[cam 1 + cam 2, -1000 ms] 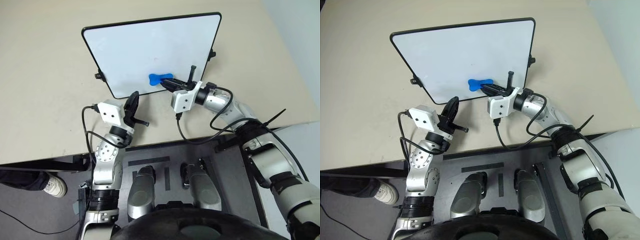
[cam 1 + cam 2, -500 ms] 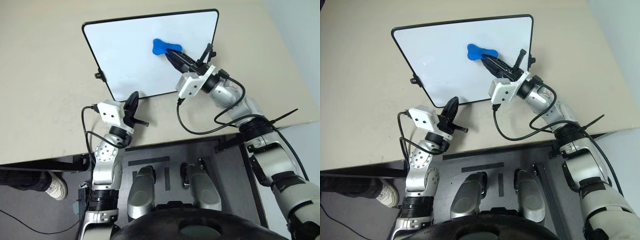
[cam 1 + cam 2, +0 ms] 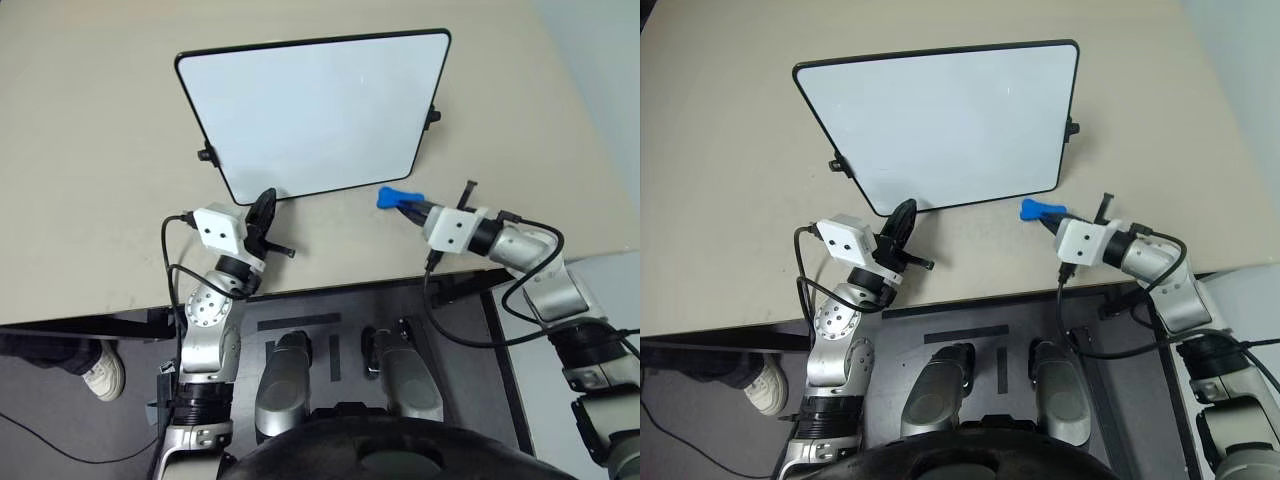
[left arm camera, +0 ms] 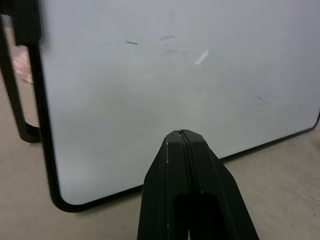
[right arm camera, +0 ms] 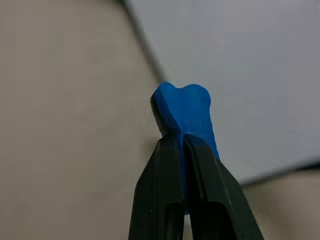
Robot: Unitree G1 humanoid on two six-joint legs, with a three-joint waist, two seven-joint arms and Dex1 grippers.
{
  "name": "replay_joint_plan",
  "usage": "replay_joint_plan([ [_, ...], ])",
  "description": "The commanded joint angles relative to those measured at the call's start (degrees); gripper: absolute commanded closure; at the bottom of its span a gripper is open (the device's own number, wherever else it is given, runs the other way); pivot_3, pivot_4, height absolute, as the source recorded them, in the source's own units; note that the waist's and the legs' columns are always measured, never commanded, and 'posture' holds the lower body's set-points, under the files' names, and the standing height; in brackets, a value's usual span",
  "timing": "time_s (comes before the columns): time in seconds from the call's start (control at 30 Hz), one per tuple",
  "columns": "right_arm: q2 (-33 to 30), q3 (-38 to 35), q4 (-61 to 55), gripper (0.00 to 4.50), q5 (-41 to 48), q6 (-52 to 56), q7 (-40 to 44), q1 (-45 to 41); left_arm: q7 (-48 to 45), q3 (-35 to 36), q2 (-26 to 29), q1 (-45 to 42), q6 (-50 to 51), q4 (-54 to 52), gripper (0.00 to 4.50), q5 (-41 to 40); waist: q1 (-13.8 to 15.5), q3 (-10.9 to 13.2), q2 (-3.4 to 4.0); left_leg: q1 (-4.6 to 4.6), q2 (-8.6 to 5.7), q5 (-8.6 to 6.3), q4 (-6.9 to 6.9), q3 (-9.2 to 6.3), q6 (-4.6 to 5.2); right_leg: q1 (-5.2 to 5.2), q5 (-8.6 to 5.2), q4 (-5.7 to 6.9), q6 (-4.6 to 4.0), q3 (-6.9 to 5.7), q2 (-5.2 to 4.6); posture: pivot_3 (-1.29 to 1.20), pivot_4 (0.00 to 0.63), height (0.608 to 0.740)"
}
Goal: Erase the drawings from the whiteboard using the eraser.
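Note:
The whiteboard (image 3: 320, 110) lies on the beige table, white with a thin black frame. The drawings are out of view; its face looks plain white, with only a faint smudge (image 4: 170, 47) in the left wrist view. Off the board's near right corner, my right gripper (image 3: 412, 206) is shut on the blue eraser (image 3: 397, 198), which hangs over bare table. In the right wrist view the eraser (image 5: 185, 107) sticks out past the closed fingertips (image 5: 172, 150). My left gripper (image 3: 262, 210) is shut and empty, its tip (image 4: 182, 135) just over the board's near edge.
Small black knobs (image 3: 433, 115) stick out from the board's sides. The table's front edge (image 3: 330, 285) runs just behind both grippers. A person's shoe (image 3: 100, 375) shows on the dark floor at the lower left.
My right gripper swept the eraser from the board's near edge up to its far right part, then drew back off the board to the right. The left gripper stayed still.

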Motion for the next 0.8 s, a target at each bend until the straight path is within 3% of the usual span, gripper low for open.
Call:
replay_joint_plan([
  [0.03,-0.2,-1.0,-2.8,4.46,0.6,2.2,1.8,1.1,-1.0,0.3,0.7,-0.1,0.2,-2.6,4.50,-0.9,-0.2,0.0,-0.01,0.11,0.00,0.02,0.00,0.00,0.01,0.10,-0.02,0.00,0.03,0.00,0.01,0.00,0.150,0.740],
  [0.07,0.4,-1.1,-2.9,4.46,1.1,2.9,2.0,1.1,-1.1,0.3,0.8,-0.1,0.3,-2.7,4.50,-0.9,-0.3,0.0,-0.01,0.18,0.00,0.03,0.00,0.00,0.02,0.17,-0.12,0.00,0.20,0.00,0.02,0.00,0.150,0.740],
  [0.13,1.6,-1.4,-3.2,3.94,2.5,4.5,2.6,1.0,-1.2,0.4,1.1,-0.1,0.6,-3.0,4.50,-0.9,-0.3,0.0,-0.01,0.22,0.00,0.10,0.01,0.00,0.06,0.21,-0.33,0.03,0.57,0.01,0.02,0.00,0.150,0.740],
  [0.5,4.7,-6.0,-6.7,0.24,4.7,5.1,0.4,-0.1,-1.5,1.5,3.1,-1.0,2.4,-4.1,4.50,-1.4,0.0,0.0,-0.01,0.19,-0.02,0.11,0.01,-0.04,0.09,0.25,-0.08,0.03,0.14,0.01,0.01,0.00,0.150,0.740],
  [0.8,7.4,-9.9,-14.2,0.24,7.9,10.1,-1.1,2.4,-2.6,1.4,4.8,-2.5,4.9,-4.5,4.50,-2.5,0.0,0.0,-0.01,0.20,-0.03,0.09,0.02,-0.03,0.10,0.25,-0.09,0.02,0.13,0.01,0.01,0.00,0.150,0.740],
])
